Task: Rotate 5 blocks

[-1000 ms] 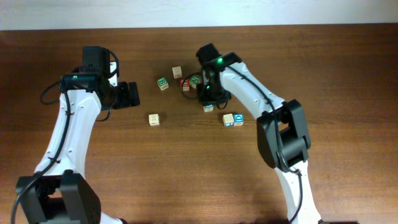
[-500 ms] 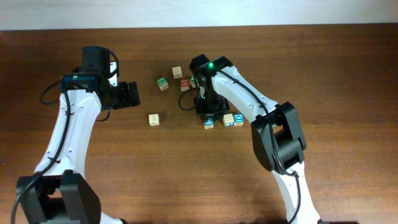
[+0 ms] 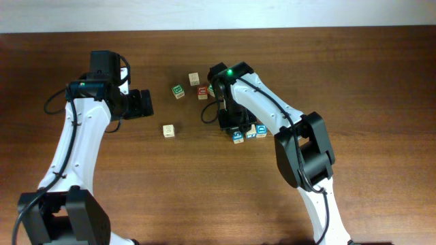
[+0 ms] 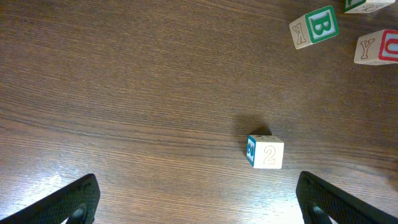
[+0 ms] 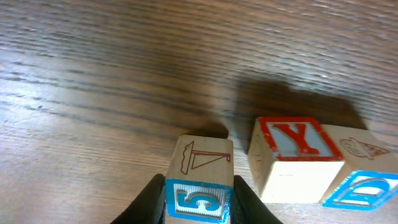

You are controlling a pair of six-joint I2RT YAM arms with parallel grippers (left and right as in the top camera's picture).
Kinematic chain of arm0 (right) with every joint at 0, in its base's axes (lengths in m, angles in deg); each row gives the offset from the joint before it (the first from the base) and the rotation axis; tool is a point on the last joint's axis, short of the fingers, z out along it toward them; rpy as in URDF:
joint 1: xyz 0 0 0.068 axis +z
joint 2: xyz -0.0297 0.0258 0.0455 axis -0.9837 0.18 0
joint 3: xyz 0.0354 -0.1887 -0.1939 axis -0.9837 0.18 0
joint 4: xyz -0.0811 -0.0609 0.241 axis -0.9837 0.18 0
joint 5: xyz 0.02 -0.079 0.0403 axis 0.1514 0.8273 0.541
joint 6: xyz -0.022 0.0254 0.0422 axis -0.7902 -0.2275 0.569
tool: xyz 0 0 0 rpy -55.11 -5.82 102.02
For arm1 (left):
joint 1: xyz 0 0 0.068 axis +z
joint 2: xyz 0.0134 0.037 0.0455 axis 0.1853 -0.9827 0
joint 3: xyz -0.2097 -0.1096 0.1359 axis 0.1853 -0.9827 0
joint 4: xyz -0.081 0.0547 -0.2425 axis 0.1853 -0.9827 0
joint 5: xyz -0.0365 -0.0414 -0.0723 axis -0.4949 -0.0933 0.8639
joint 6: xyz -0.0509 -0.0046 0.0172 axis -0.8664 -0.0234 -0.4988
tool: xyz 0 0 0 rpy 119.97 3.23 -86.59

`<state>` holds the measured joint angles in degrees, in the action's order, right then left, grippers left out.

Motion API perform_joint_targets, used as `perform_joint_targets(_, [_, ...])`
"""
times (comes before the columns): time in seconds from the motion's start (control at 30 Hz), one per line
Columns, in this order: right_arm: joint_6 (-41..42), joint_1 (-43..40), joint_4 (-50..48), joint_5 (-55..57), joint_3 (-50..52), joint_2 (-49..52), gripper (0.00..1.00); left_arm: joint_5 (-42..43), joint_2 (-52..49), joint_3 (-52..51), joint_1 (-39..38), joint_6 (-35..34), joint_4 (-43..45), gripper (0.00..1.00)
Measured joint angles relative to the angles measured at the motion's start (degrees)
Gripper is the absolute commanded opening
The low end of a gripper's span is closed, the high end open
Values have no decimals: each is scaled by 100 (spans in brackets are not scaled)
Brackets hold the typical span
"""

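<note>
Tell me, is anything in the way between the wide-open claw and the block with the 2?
No. The left gripper is open, and only bare table lies between it and the 2 block. The green B block sits farther off, out of the path.

Left arm (image 3: 73, 136) bent, jaws wide apart, right arm (image 3: 266, 102) extended, jaws gripping block (image 5: 198, 186).

A dark brown wooden worktop (image 3: 381, 82) with fine, streaky grain fills nearly the whole overhead view. Along its far edge runs a pale, plain strip (image 3: 218, 13), too featureless to identify. In the left wrist view, light leaves a whitish sheen on part of the wood.
</note>
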<state>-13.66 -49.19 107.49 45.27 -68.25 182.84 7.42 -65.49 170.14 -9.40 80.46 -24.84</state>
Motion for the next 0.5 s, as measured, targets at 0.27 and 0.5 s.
perform_joint_targets(0.27, [61, 15, -251, 354, 0, 13, 43, 0, 0, 0, 0, 0, 2, 99])
perform_joint_targets(0.5, [59, 15, -140, 435, -326, 24, 46, 0, 0, 0, 0, 0, 0, 99])
